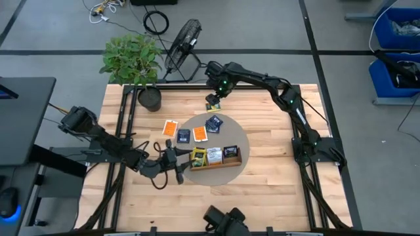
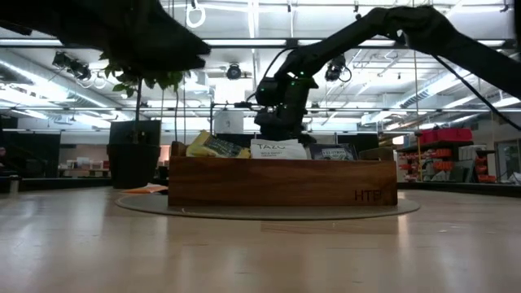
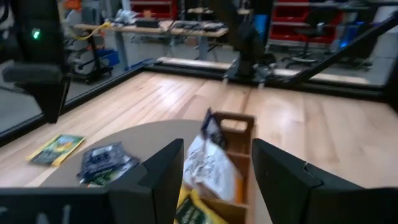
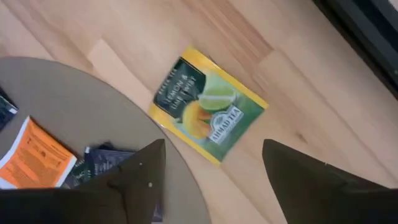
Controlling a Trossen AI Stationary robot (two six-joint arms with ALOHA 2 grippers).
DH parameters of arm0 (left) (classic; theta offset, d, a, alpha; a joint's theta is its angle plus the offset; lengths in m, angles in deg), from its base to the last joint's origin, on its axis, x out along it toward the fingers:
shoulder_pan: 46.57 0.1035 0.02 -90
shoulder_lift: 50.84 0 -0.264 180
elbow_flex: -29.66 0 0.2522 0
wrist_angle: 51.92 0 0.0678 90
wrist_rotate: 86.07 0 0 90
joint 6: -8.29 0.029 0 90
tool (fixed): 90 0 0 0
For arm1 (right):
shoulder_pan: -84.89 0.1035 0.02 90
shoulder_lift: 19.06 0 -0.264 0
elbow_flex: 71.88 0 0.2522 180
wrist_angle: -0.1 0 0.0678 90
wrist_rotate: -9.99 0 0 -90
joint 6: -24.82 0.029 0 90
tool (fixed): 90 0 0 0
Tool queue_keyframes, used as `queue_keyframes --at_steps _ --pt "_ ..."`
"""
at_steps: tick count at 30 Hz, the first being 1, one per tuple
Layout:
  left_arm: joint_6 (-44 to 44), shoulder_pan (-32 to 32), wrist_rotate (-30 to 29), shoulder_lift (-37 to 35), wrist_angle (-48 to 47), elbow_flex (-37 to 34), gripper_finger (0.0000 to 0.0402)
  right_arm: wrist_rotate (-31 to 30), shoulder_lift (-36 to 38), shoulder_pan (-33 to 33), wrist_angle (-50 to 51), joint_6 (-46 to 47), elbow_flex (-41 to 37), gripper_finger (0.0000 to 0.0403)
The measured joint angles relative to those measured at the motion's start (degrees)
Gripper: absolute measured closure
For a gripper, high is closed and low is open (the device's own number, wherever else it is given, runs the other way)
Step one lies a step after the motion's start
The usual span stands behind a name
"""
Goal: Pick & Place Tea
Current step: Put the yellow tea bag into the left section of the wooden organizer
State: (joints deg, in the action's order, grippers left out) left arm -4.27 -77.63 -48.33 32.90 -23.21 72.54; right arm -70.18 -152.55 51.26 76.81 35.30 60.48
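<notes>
At the left end of the wooden tray (image 1: 231, 162) the left gripper (image 1: 172, 159) is held with fingers parted, empty, while beyond the tray's far side the right gripper (image 4: 208, 180) is spread, released, above a yellow-green tea packet (image 4: 208, 116) lying flat on the table (image 1: 275, 190).

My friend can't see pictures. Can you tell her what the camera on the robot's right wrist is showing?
A yellow and green lemon-lime tea packet lies flat on the wooden table, just off the edge of a round grey mat. The right gripper hangs open above it, and an orange packet lies on the mat.
</notes>
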Motion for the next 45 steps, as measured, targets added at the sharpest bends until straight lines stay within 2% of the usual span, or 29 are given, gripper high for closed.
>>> queue_keyframes --at_steps 3,8,12,15,18,21,23,29,36,39,45 --pt "0.4 -0.8 0.0 -1.2 -0.5 0.0 0.0206 1.4 -0.8 -0.5 1.2 3.0 0.0 0.0126" --pt "1.8 -0.8 0.0 -2.6 -0.7 0.0 0.0206 8.4 -1.5 -0.5 -4.3 10.1 0.0 0.0126" --pt "1.9 -1.2 -0.1 -3.0 -0.8 0.0 0.0207 8.8 -1.5 -0.4 -5.2 11.5 0.0 0.0126" --pt "1.7 -1.4 -0.6 -3.0 -0.7 0.0 0.0207 8.9 -1.4 -0.6 -4.6 7.6 0.0 0.0126" --pt "0.8 -0.6 -1.3 -3.0 -1.2 0.0 0.0207 7.8 0.1 -0.4 0.0 -0.6 0.0 0.0127" --pt "-1.3 1.6 -0.5 -4.9 -3.8 0.0 0.0207 1.6 3.3 0.8 4.5 -6.3 0.0 0.0133" --pt "-3.1 4.1 3.2 -6.9 -6.4 0.0 0.0207 -2.4 5.2 1.8 6.2 -8.0 0.0 0.0138" --pt "-4.8 12.8 10.2 -9.9 -12.9 1.1 0.0216 -8.1 14.8 6.1 6.9 -9.5 -3.6 0.0154" --pt "-2.9 26.0 18.7 -9.9 -33.6 11.6 0.0229 -15.1 32.2 12.1 -2.0 -6.1 -21.8 0.0162" --pt "1.4 32.4 27.5 -9.9 -36.3 14.6 0.0224 -18.7 39.4 14.3 -6.8 -3.3 -30.9 0.0162" --pt "6.0 44.8 52.1 -7.5 -39.8 19.7 0.0204 -20.9 50.8 17.4 -16.9 2.8 -46.7 0.0162"
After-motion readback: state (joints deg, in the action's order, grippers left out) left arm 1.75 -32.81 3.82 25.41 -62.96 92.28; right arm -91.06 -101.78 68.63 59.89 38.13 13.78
